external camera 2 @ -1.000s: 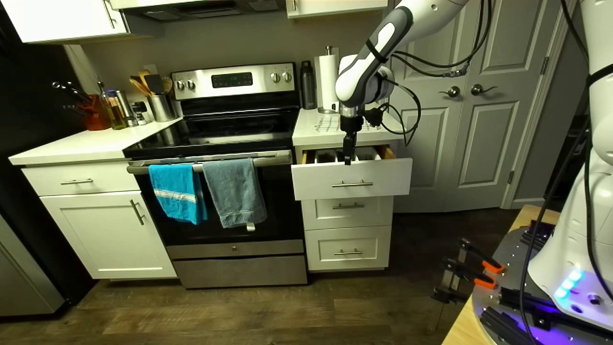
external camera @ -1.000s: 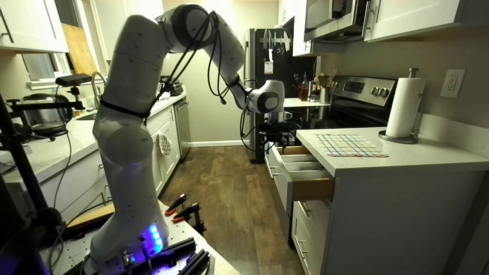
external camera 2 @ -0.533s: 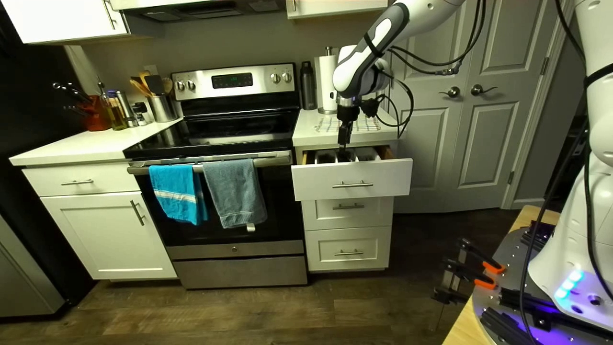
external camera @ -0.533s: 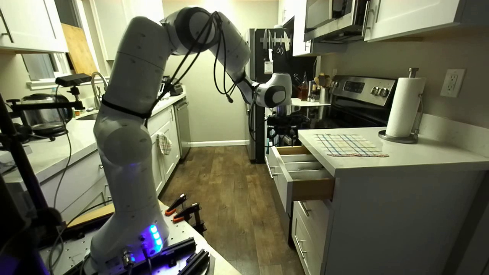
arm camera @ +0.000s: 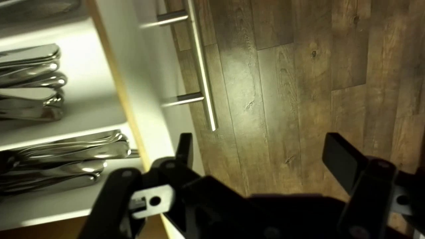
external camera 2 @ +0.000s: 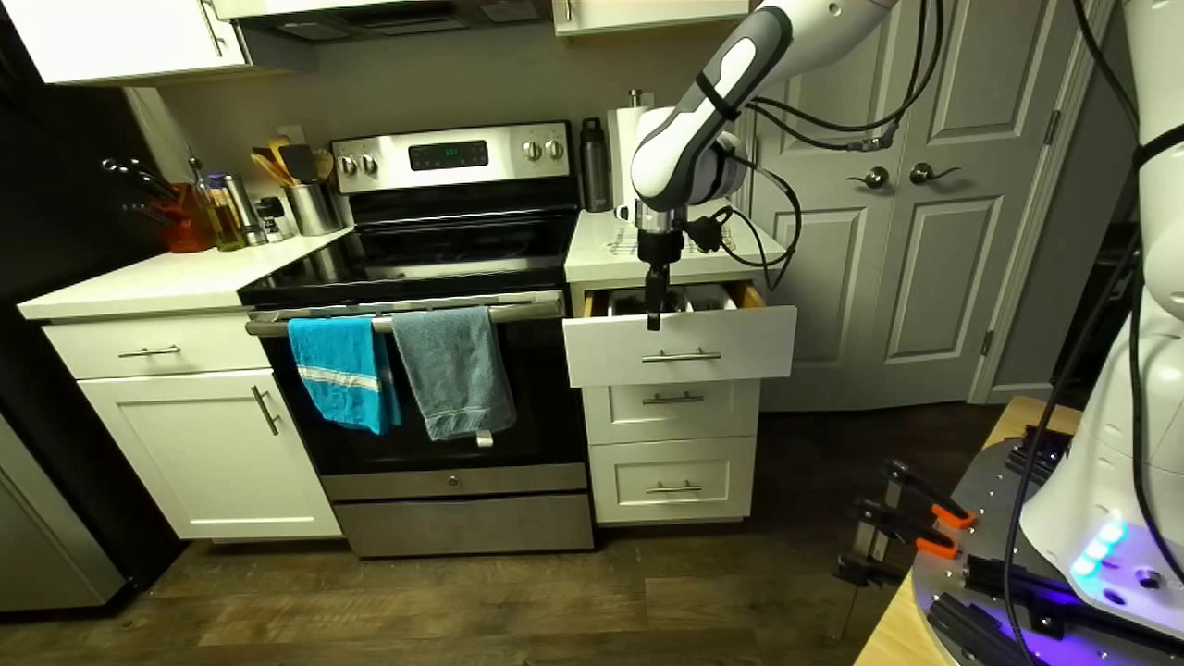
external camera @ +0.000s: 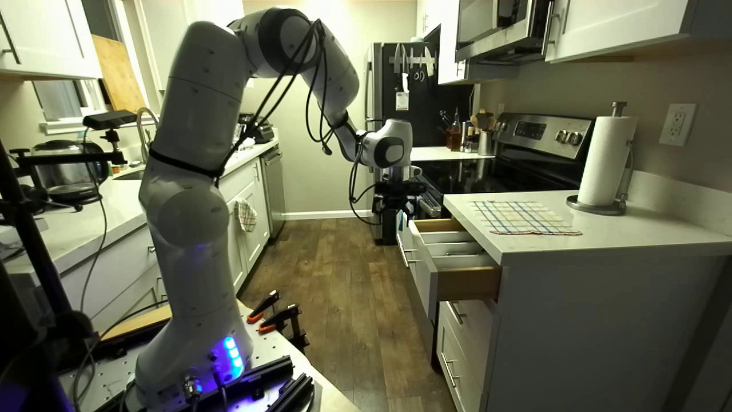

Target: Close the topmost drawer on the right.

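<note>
The topmost drawer (external camera: 426, 272) is pulled out of the cabinet at the right. Its flat light front also shows in an exterior view (external camera 2: 745, 344), and its pale wood side and cutlery tray show too. In the wrist view, the drawer front (arm camera: 141, 96) runs along the left, with its bar handle (arm camera: 201, 66) on the outer side. My gripper (arm camera: 262, 152) is open and empty. Its left finger overlaps the drawer front's outer face; its right finger is over the floor. In both exterior views, the gripper (external camera: 394, 214) (external camera 2: 655, 324) hangs near the drawer front; contact cannot be told.
The white counter (external camera: 617, 229) above the drawer holds a checked cloth (external camera: 523, 217) and a paper towel roll (external camera: 606, 160). The stove (external camera 2: 453, 250) stands beside it, with two towels on its oven handle. Lower drawers (external camera 2: 672, 476) are shut.
The gripper first moved inward over the drawer tray, rising slightly. It then came back out and down toward the aisle, near the drawer front. The drawer has not moved.
</note>
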Motion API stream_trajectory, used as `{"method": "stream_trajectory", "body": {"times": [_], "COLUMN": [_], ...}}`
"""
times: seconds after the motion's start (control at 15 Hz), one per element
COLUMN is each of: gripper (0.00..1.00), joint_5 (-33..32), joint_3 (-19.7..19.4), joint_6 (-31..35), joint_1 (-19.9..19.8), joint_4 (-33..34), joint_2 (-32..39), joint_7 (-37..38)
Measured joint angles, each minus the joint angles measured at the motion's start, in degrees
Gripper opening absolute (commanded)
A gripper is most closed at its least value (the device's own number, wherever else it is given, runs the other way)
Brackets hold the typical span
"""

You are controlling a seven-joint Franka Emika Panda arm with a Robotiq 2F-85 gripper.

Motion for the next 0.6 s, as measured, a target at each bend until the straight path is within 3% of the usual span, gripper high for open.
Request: {"method": "stream_trajectory", "body": {"times": [0.33,0.6], "gripper": [1.00,1.00], "joint_5": [-0.1,-0.1], "joint_3": [0.4,0.4], "joint_6": [-0.1,-0.1], "joint_1": [1.6,1.8], "joint_4": [-6.8,-7.6], "joint_2": [-2.0,-2.5], "joint_7": [0.0,0.0]}}
